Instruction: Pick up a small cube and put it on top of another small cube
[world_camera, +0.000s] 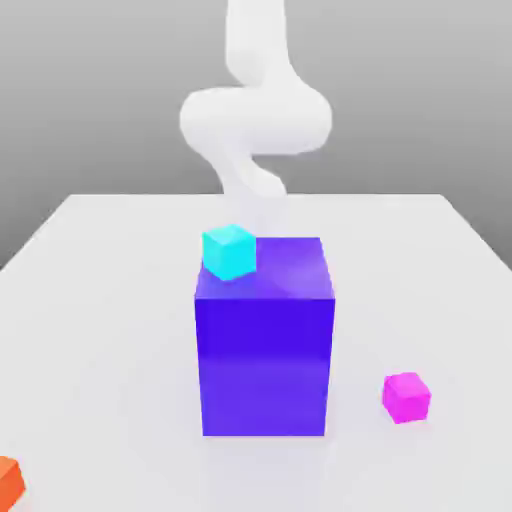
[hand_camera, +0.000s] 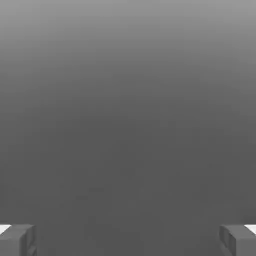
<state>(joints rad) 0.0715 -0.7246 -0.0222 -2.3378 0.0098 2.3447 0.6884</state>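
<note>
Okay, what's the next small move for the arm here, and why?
Probably swing the hand toward the small pink cube and start lowering over it. The fingers stand wide apart with nothing between them, and the pink cube sits free on the table, to the exterior view's right of the big blue block. The cyan cube looks like a possible stacking target.

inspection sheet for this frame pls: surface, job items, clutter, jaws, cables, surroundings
Surface: white table, flat.
Job's things: magenta cube on the table, at the exterior view's right of the big blue-violet block, apart from it. Cyan cube rests on the block's top corner.
Clutter: orange cube at the table's near edge, cut off by the frame.
Grippers: gripper jaws wide open, nothing between them.
Cables: nothing seen.
Surroundings: plain grey backdrop; white arm behind the block.
</note>
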